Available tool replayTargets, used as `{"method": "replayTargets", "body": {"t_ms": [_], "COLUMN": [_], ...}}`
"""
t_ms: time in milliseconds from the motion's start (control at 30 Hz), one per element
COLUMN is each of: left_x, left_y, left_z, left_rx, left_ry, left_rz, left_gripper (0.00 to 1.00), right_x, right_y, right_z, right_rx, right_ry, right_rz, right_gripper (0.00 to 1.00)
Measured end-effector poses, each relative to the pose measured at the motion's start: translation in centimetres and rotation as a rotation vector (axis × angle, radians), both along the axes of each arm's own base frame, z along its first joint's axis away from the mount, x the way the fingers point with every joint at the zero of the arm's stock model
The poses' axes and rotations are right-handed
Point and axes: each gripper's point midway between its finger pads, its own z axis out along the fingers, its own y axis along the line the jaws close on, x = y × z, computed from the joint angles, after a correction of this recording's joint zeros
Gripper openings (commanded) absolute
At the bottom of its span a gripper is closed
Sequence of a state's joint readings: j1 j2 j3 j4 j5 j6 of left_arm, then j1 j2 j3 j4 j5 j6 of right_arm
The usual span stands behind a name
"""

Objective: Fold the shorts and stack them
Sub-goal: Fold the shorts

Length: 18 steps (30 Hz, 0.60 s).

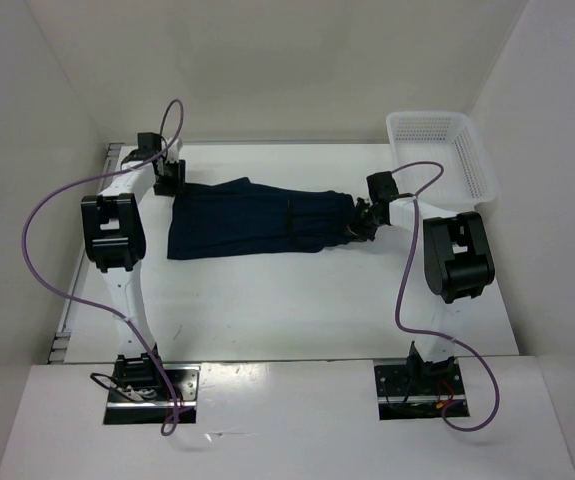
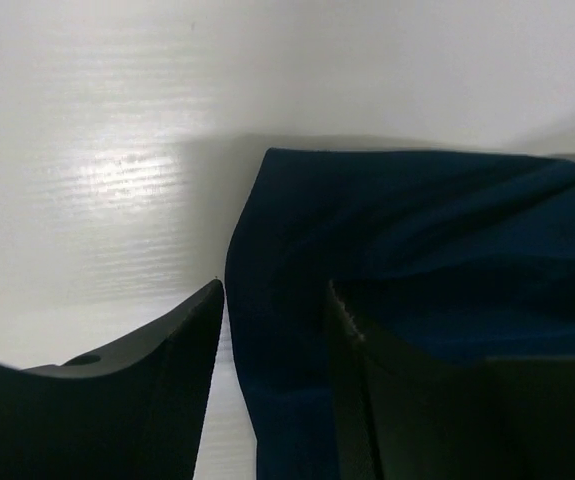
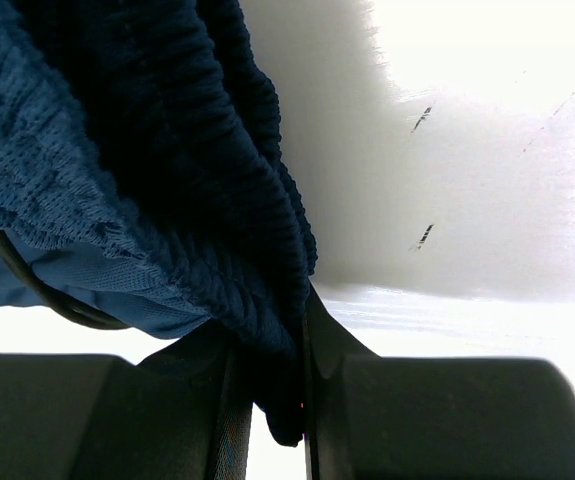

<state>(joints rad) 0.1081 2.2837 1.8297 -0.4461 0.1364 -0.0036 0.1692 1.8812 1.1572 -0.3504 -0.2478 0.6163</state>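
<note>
The dark navy shorts lie stretched left to right across the back half of the white table. My left gripper is at their far left corner. In the left wrist view its fingers stand apart astride the cloth edge, and a strip of table shows beside the left finger, so it is open. My right gripper is at the shorts' right end. In the right wrist view it is shut on the ribbed waistband, and a thin dark cord hangs beside it.
A white mesh basket stands at the table's back right corner, just behind the right arm. White walls close in the table at the back and on both sides. Purple cables loop from each arm.
</note>
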Motion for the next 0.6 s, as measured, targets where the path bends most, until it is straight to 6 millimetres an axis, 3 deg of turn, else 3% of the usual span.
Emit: {"method": "replayTargets", "body": {"t_ms": [100, 233, 300, 433, 600], "left_x": [0.9, 4.2, 5.4, 5.7, 3.3], "left_y": [-0.4, -0.6, -1.0, -2.5, -4.5], "left_z": [1.5, 5.0, 5.8, 3.7, -0.5], "left_rx": [-0.005, 0.016, 0.023, 0.019, 0.014], "left_ry": [-0.025, -0.133, -0.168, -0.133, -0.015], "left_rz": [-0.01, -0.017, -0.023, -0.048, -0.085], "left_gripper": [0.57, 0.58, 0.58, 0.54, 0.52], "right_x": [-0.1, -0.1, -0.1, -0.1, -0.2], "right_y": [0.0, -0.1, -0.1, -0.1, -0.2], "right_z": [0.0, 0.0, 0.0, 0.0, 0.1], "right_rx": [-0.004, -0.009, -0.01, -0.012, -0.022], "right_ry": [-0.004, -0.008, -0.01, -0.012, -0.012], "right_rz": [0.012, 0.025, 0.031, 0.038, 0.041], "right_gripper": [0.0, 0.0, 0.0, 0.0, 0.0]}}
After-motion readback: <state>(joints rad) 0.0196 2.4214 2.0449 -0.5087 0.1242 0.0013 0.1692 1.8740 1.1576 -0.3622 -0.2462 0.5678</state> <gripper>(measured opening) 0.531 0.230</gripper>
